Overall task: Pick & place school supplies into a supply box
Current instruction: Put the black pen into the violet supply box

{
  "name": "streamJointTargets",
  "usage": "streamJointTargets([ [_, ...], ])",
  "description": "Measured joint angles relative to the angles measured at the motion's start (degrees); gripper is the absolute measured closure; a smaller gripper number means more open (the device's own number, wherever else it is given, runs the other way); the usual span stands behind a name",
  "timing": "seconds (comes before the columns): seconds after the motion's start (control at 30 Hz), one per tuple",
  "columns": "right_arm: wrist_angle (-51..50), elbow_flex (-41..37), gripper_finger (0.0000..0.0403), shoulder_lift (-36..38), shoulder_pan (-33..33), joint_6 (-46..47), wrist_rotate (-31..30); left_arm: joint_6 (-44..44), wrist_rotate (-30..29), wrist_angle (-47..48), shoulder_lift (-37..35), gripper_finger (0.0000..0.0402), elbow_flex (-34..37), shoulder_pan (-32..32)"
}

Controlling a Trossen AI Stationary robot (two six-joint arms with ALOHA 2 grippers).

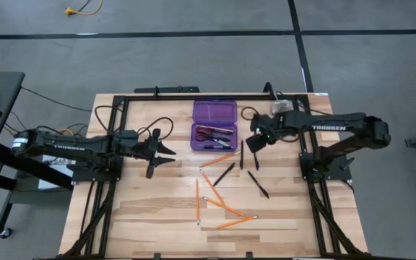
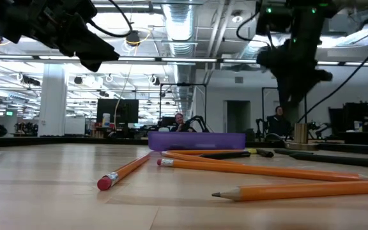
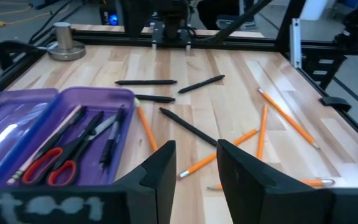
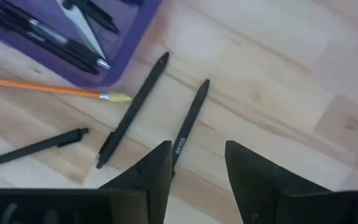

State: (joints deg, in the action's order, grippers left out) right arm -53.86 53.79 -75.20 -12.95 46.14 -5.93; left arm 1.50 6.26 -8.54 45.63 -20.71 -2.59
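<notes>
The purple supply box (image 1: 214, 124) lies open at the table's far middle, its lid flat beyond the tray. The tray holds red-handled scissors (image 3: 45, 167), black pens (image 3: 107, 140) and a pale pencil (image 3: 59, 134). Black pens (image 1: 224, 173) and orange pencils (image 1: 197, 201) lie scattered flat on the wood nearer than the box. My left gripper (image 1: 162, 153) hovers open to the left of the box, holding nothing (image 3: 196, 177). My right gripper (image 1: 255, 141) hangs open just right of the box, pointing steeply down above two black pens (image 4: 188, 121), clear of them.
A round silver disc (image 3: 64, 46) sits near the far right corner of the table. A black frame (image 1: 193, 97) runs along the table's far edge and sides. Bare wood lies at the near left (image 1: 136, 217).
</notes>
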Motion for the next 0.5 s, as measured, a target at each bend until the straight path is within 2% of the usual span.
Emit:
streamJointTargets([
  [0.2,5.10,-4.51,0.0241,-2.91,0.09,2.47,0.38,-1.26,0.01,-0.39,0.00,0.0297,0.00,2.35],
  [0.5,10.16,-5.02,0.0224,-11.26,-1.88,0.55,4.76,-1.31,-0.02,-0.99,0.00,0.0297,0.00,2.89],
])
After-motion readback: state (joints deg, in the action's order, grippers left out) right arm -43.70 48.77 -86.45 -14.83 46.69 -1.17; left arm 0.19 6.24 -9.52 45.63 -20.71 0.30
